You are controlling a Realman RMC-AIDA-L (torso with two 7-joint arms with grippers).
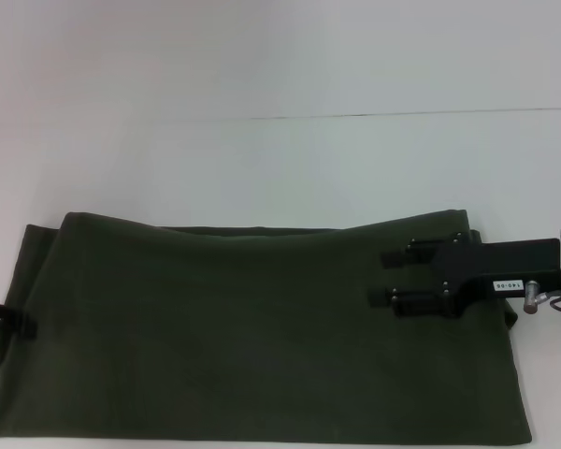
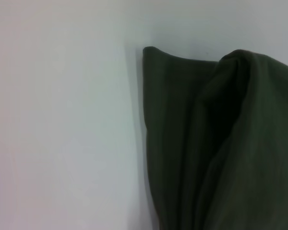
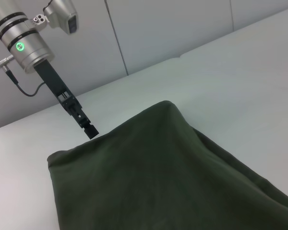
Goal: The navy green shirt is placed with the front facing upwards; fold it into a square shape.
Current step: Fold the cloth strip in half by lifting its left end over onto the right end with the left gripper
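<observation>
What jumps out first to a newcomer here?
The dark olive-green cotton shirt, already folded into a wide band, fills the near half of the white table; no lettering shows. The right gripper reaches in over its right end, jaws apart, while the left gripper sits at the left edge, barely in view.

The dark olive-green cotton shirt (image 1: 252,337), folded into a wide band, lies across the near part of the white table (image 1: 280,159). The black left gripper (image 1: 9,323) sits at the shirt's left edge. The black right gripper (image 1: 397,276) hangs over its right end.
</observation>
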